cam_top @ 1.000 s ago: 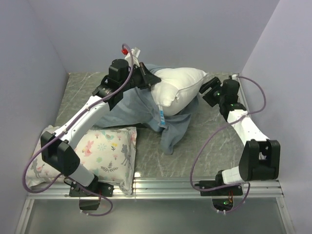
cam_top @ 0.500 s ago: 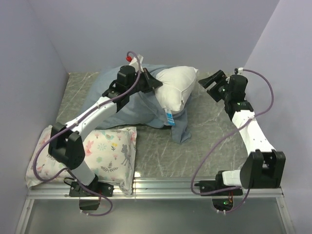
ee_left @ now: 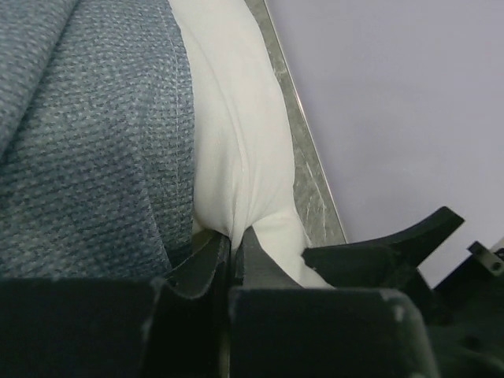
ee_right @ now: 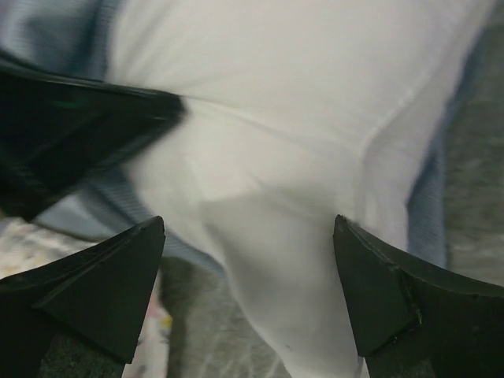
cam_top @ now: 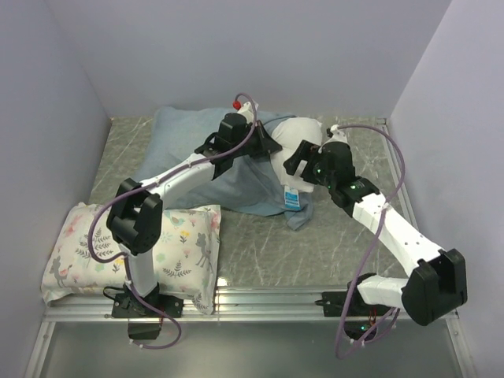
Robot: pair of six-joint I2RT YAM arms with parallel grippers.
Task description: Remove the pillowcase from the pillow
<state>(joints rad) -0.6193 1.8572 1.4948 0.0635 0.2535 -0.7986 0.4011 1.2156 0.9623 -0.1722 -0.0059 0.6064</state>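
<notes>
A floral pillow [cam_top: 150, 248] lies at the front left of the table [cam_top: 260, 252]. Behind it the pillowcase [cam_top: 177, 142] is spread with its slate-blue side showing, its right end against the white pillow [cam_top: 303, 135] near the back middle. The left gripper [ee_left: 234, 240] has its fingers pinched tight on a fold of the pillow just beside the blue cloth, and to its right the right gripper [ee_right: 249, 224] hangs close over the pillow with its fingers spread wide.

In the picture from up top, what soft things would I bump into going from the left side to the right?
First the white floral deer-print pillow, then the slate blue-grey fabric pillowcase, then the plump plain white pillow.
</notes>
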